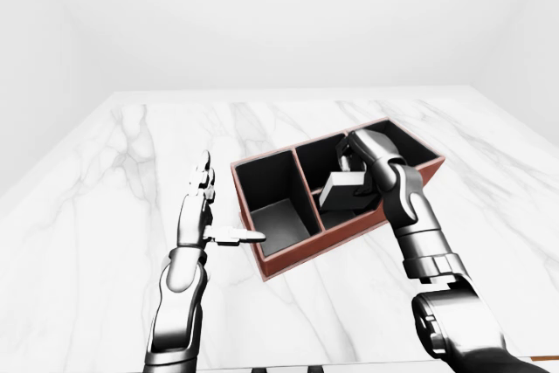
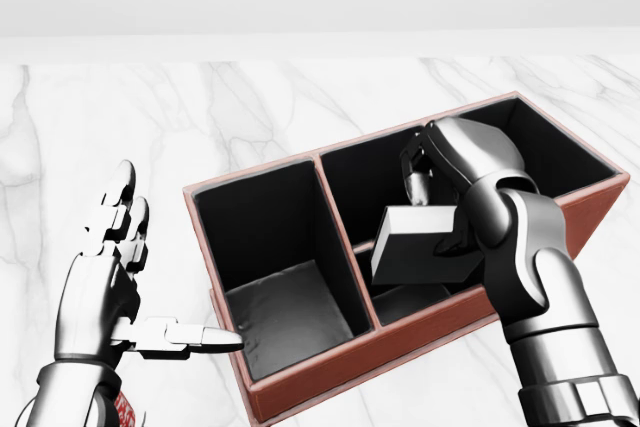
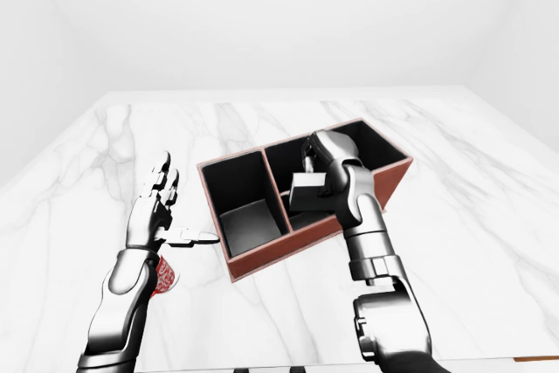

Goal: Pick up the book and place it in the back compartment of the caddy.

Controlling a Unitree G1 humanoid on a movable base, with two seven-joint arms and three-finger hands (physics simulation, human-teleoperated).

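book [image 2: 425, 245] first in name, though the sweep starts at the head view's nine o'clock edge: the left hand [image 2: 118, 272] hovers over the white marble desk [image 2: 200, 117], fingers spread wide and holding nothing, its thumb pointing toward three o'clock at the caddy's near wall without clearly touching it. a red-printed thing [image 3: 163, 275] shows by that forearm in the right-eye view; what it is cannot be told.

moving toward three o'clock, the caddy [image 2: 300, 387] is a reddish box with black lining, turned on the desk so its length runs from about eight o'clock to two o'clock. its eight o'clock bay looks bare. past the divider, the grey book hangs tilted inside the middle bay, long axis running from about nine to three o'clock, lower end sunk below the rim, not flat on the floor.

the right hand [image 2: 440, 209] has its fingers curled shut on the book's upper edge, so the book lies at about seven o'clock beneath it. the right arm is plainly the nearer one. which bay counts as the back one is a judgement; the back part of the middle bay looks likeliest.
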